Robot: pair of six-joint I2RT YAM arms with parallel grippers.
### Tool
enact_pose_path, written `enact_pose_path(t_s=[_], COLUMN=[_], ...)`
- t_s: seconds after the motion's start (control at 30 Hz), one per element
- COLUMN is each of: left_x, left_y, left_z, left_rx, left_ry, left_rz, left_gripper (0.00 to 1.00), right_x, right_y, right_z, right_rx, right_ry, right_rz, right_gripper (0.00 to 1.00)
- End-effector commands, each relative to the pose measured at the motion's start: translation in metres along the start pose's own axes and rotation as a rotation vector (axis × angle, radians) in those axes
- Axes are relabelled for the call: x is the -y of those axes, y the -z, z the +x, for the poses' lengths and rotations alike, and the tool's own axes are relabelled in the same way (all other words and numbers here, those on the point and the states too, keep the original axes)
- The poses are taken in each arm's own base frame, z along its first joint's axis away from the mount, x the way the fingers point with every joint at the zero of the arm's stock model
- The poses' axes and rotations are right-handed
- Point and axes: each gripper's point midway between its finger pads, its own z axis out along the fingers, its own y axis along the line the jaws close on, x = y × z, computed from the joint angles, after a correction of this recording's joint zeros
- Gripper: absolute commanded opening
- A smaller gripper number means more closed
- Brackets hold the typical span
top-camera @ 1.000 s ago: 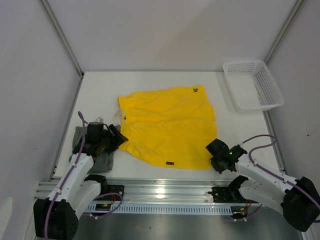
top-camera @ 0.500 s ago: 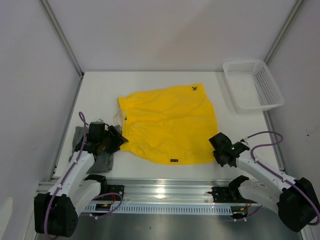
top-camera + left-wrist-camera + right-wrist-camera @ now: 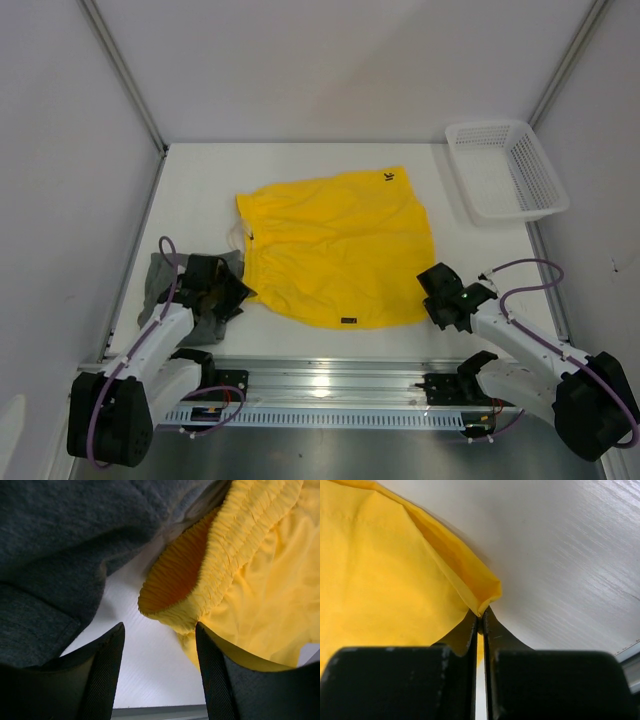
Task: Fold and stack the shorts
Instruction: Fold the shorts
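Corner of yellow shorts [image 3: 390,565] pinched in right pincer [image 3: 481,618]

Overhead camera: I find it mounted above and behind the aluminium rail [image 3: 320,380], looking down and forward. It takes in the whole white table [image 3: 200,180], out to the mesh basket [image 3: 507,170] at far right. This is my distant view.

Left wrist camera: it looks out between the fingers [image 3: 107,675] of the left gripper [image 3: 159,630], very close to cloth. The grey shorts [image 3: 55,545] fill frame left and the yellow shorts [image 3: 250,580] fill frame right.

Right wrist camera: it sights along the fingers [image 3: 460,645] of the right gripper [image 3: 480,617], equally close, at a yellow hem corner and bare table.

Overlap: all three views show the yellow shorts. Only the overhead and left wrist views show the grey pair.
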Motion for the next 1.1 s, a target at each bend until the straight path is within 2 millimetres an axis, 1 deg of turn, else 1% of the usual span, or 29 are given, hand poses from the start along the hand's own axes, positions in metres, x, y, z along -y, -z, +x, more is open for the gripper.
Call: enact_pose_path(t_s=[0.0, 0.07, 0.1, 0.17, 0.23, 0.37, 0.5, 0.53, 0.63, 0.67, 0.73, 0.77, 0.8, 0.83, 0.87, 0.9, 0.93, 0.97, 1.0, 1.03, 1.07], left_x=[0.009, 0.008, 0.011, 0.008, 0.012, 0.013, 0.012, 0.010, 0.007, 0.005, 0.007, 0.006, 0.007, 0.008, 0.009, 0.008, 0.004, 0.008, 0.012, 0.008, 0.015], left_y=[-0.006, -0.010, -0.012, -0.018, -0.022, -0.029, -0.032, -0.033, -0.037, -0.038, -0.038, -0.038, -0.037, -0.034, -0.031, -0.028, -0.023, -0.016, -0.011, -0.007, -0.001], left_z=[-0.011, -0.011, -0.013, -0.012, -0.013, -0.008, -0.010, -0.015, -0.016, -0.016, -0.018, -0.019, -0.020, -0.020, -0.021, -0.021, -0.020, -0.022, -0.023, -0.019, -0.020], left_rx=[0.053, 0.051, 0.056, 0.052, 0.058, 0.068, 0.107, 0.136, 0.152, 0.158, 0.166, 0.170, 0.172, 0.169, 0.173, 0.173, 0.163, 0.167, 0.167, 0.148, 0.149], left_ry=[0.053, 0.075, 0.080, 0.104, 0.124, 0.145, 0.155, 0.170, 0.189, 0.190, 0.183, 0.180, 0.174, 0.156, 0.141, 0.129, 0.111, 0.102, 0.087, 0.080, 0.076], left_rz=[0.017, 0.011, 0.024, 0.011, 0.030, 0.043, 0.027, 0.019, 0.018, 0.016, 0.027, 0.021, 0.020, 0.008, 0.005, -0.009, -0.043, -0.040, -0.039, -0.059, -0.031], left_gripper=[0.61, 0.60, 0.60, 0.58, 0.56, 0.44, 0.43, 0.43, 0.33, 0.23, 0.08, 0.00, 0.00, 0.00, 0.00, 0.00, 0.00, 0.00, 0.00, 0.00, 0.00], right_x=[-0.013, -0.012, -0.011, -0.010, -0.009, -0.007, -0.007, -0.007, -0.006, -0.004, -0.003, -0.003, -0.003, 0.001, -0.003, -0.003, 0.000, -0.003, 0.000, 0.000, 0.000], right_y=[0.002, 0.001, 0.001, 0.001, 0.001, 0.003, 0.006, 0.007, 0.008, 0.008, 0.010, 0.011, 0.013, 0.014, 0.019, 0.024, 0.027, 0.034, 0.039, 0.043, 0.047], right_z=[-0.006, -0.005, -0.004, -0.003, -0.002, -0.003, -0.003, -0.004, -0.004, -0.004, -0.005, -0.005, -0.006, -0.007, -0.010, -0.012, -0.014, -0.018, -0.018, -0.019, -0.022], right_rx=[0.027, 0.020, 0.015, 0.012, 0.008, 0.011, 0.008, 0.008, 0.011, 0.013, 0.014, 0.015, 0.015, 0.017, 0.021, 0.023, 0.027, 0.038, 0.037, 0.040, 0.050], right_ry=[-0.023, -0.025, -0.022, -0.021, -0.016, -0.017, -0.020, -0.020, -0.024, -0.020, -0.019, -0.015, -0.016, -0.003, 0.001, 0.020, 0.046, 0.051, 0.067, 0.064, 0.057], right_rz=[-0.038, -0.038, -0.036, -0.033, -0.031, -0.033, -0.046, -0.045, -0.049, -0.046, -0.044, -0.043, -0.045, -0.032, -0.044, -0.053, -0.044, -0.057, -0.059, -0.065, -0.071], right_gripper=[0.00, 0.00, 0.00, 0.00, 0.00, 0.00, 0.00, 0.00, 0.00, 0.00, 0.00, 0.00, 0.00, 0.00, 0.00, 0.00, 0.00, 0.00, 0.00, 0.00, 0.00])
